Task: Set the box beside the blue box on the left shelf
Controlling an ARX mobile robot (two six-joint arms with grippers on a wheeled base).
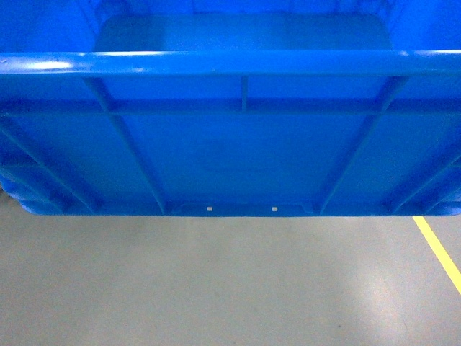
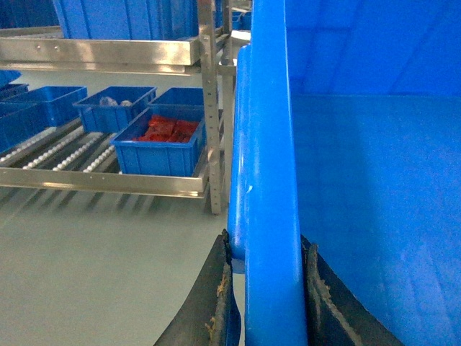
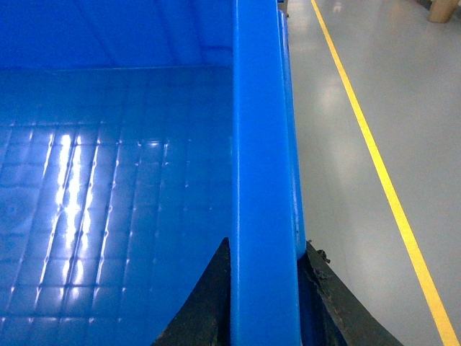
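Both arms are carrying the big blue crate (image 1: pixel 230 137) right now, held up off the grey floor (image 1: pixel 216 288). The left gripper (image 2: pixel 268 288) has its jaws clamped over the crate's left rim, one pad inside, one outside, and the right gripper (image 3: pixel 263 292) does the same on the right rim. The roller shelf (image 2: pixel 72 155) sits well out to the left of the left jaws, with a small blue bin of red parts (image 2: pixel 162 140) on it. I'd keep both grips level and squeeze evenly while swinging that way, so the crate doesn't twist.
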